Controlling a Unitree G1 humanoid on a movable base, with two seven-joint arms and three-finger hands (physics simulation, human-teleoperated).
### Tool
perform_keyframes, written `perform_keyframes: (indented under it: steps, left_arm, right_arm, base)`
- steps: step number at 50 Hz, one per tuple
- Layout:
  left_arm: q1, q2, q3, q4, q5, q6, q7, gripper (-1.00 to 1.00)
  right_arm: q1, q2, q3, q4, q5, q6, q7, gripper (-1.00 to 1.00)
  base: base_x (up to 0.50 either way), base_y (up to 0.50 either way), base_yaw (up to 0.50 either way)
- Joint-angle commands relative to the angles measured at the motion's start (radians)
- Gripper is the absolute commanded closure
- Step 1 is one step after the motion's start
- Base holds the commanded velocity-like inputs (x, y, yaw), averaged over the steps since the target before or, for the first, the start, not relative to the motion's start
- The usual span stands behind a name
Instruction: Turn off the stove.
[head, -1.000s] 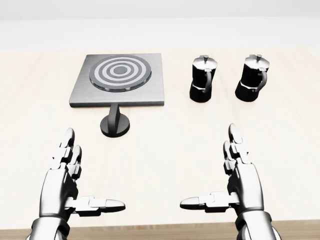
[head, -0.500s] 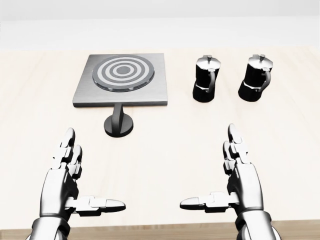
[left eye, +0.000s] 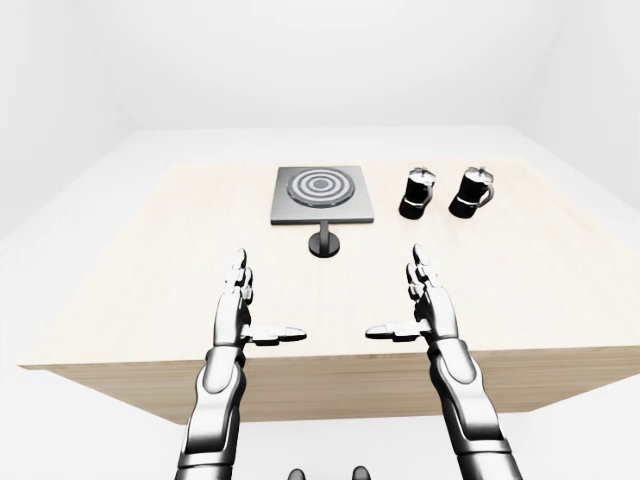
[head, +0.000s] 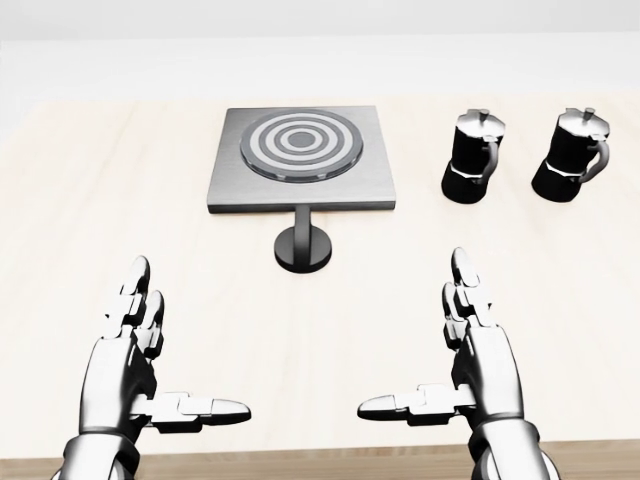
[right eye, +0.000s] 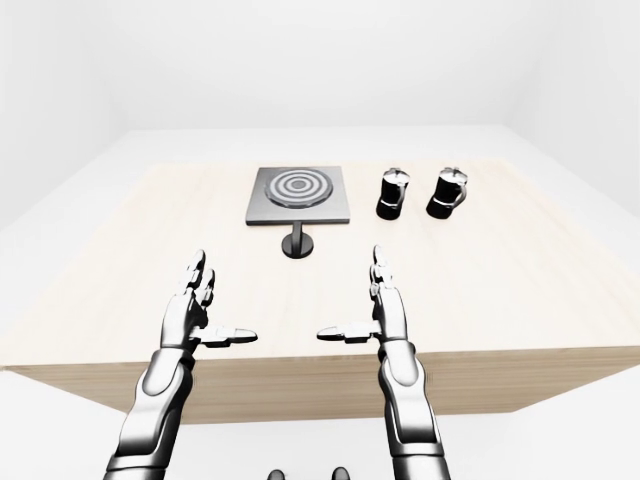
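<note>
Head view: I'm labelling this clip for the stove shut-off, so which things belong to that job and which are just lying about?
Belongs to the job:
stove plate
black knob just below it
left hand, open
right hand, open

Just lying about:
two black moka pots
wooden table

Both arms reach in from the bottom of the head view. The left hand (head: 140, 365) and right hand (head: 470, 360) are held level, fingers extended and spread, thumbs pointing inward toward each other, holding nothing.
</note>
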Motion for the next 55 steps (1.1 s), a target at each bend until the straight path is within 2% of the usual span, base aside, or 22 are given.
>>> perform_keyframes:
  steps: [1, 7, 9, 10, 13, 14, 15, 17, 19, 20, 22, 28, 39, 41, 43, 47, 53, 54, 55]
  left_arm:
    - [-0.007, 0.000, 0.001, 0.021, 0.001, -0.014, 0.000, -1.00]
    - [-0.004, 0.001, 0.000, 0.010, 0.000, -0.005, 0.000, -1.00]
    - [-0.011, 0.001, 0.002, 0.030, 0.000, -0.019, 0.000, -1.00]
    - [-0.007, 0.001, 0.002, 0.019, 0.000, -0.012, 0.000, -1.00]
    - [-0.009, 0.001, 0.001, 0.022, 0.000, -0.012, 0.001, -1.00]
    - [-0.001, 0.001, 0.000, 0.000, 0.000, 0.002, 0.000, -1.00]
    - [-0.005, 0.001, 0.000, 0.009, 0.001, -0.004, 0.000, -1.00]
    - [-0.001, 0.001, 0.000, 0.000, 0.001, 0.002, 0.000, -1.00]
    - [-0.007, 0.000, 0.001, 0.014, 0.001, -0.007, 0.001, -1.00]
    - [-0.002, 0.000, 0.000, 0.000, 0.001, 0.003, 0.001, -1.00]
    - [-0.007, 0.000, 0.000, 0.015, 0.002, -0.007, 0.001, -1.00]
    - [-0.012, 0.000, 0.001, 0.027, 0.004, -0.015, 0.003, -1.00]
    - [-0.012, 0.001, 0.000, 0.028, 0.004, -0.015, 0.004, -1.00]
    - [-0.001, 0.000, -0.002, 0.000, 0.007, 0.003, 0.006, -1.00]
    - [-0.007, 0.000, -0.001, 0.020, 0.007, -0.010, 0.006, -1.00]
    - [-0.003, 0.000, -0.002, 0.001, 0.008, 0.005, 0.008, -1.00]
    - [-0.014, 0.000, 0.000, 0.035, 0.008, -0.017, 0.008, -1.00]
    - [-0.013, 0.000, 0.000, 0.032, 0.008, -0.016, 0.008, -1.00]
    - [-0.006, 0.000, -0.001, 0.012, 0.006, -0.004, 0.007, -1.00]
  right_arm:
    - [-0.001, 0.001, 0.000, 0.004, -0.002, -0.003, 0.001, -1.00]
    - [-0.004, 0.000, -0.003, 0.015, 0.000, -0.010, 0.001, -1.00]
    - [-0.004, 0.000, -0.002, 0.014, 0.000, -0.008, -0.001, -1.00]
    - [-0.006, 0.000, -0.003, 0.016, 0.001, -0.008, 0.000, -1.00]
    - [-0.006, 0.000, -0.003, 0.015, 0.002, -0.008, 0.000, -1.00]
    - [-0.006, 0.000, -0.003, 0.013, 0.002, -0.006, 0.000, -1.00]
    - [-0.007, -0.001, -0.004, 0.019, 0.003, -0.010, 0.000, -1.00]
    - [-0.008, -0.001, -0.005, 0.020, 0.004, -0.009, -0.001, -1.00]
    - [-0.007, 0.000, -0.006, 0.019, 0.007, -0.011, -0.001, -1.00]
    - [-0.005, 0.000, -0.006, 0.009, 0.008, -0.006, -0.002, -1.00]
    - [-0.005, 0.000, -0.006, 0.012, 0.009, -0.009, -0.002, -1.00]
    - [-0.006, -0.001, -0.005, 0.017, 0.010, -0.013, 0.001, -1.00]
    - [-0.012, -0.003, -0.004, 0.026, 0.007, -0.015, 0.003, -1.00]
    - [-0.010, -0.002, -0.003, 0.024, 0.006, -0.013, 0.004, -1.00]
    - [-0.011, -0.002, -0.003, 0.025, 0.006, -0.013, 0.003, -1.00]
    - [-0.012, -0.003, -0.003, 0.028, 0.005, -0.014, 0.005, -1.00]
    - [-0.014, -0.003, -0.003, 0.029, 0.004, -0.012, 0.008, -1.00]
    - [-0.013, -0.003, -0.003, 0.026, 0.004, -0.011, 0.008, -1.00]
    - [-0.013, -0.003, -0.003, 0.029, 0.004, -0.014, 0.010, -1.00]
  base:
    - [0.00, 0.34, 0.00]
    - [0.00, 0.32, 0.00]
    - [0.00, 0.21, 0.00]
    - [0.00, 0.20, 0.00]
    - [0.00, 0.17, 0.00]
    - [0.00, 0.13, 0.00]
    - [0.00, 0.09, 0.00]
    - [0.00, 0.02, 0.00]
    - [0.00, 0.00, 0.00]
    - [0.00, 0.00, 0.00]
    - [0.00, 0.00, 0.00]
    - [0.00, 0.00, 0.00]
    - [0.00, 0.00, 0.00]
    - [0.00, 0.00, 0.00]
    - [0.00, 0.00, 0.00]
    - [0.00, 0.00, 0.00]
    - [0.05, 0.00, 0.00]
    - [0.18, 0.00, 0.00]
    - [0.20, 0.00, 0.00]
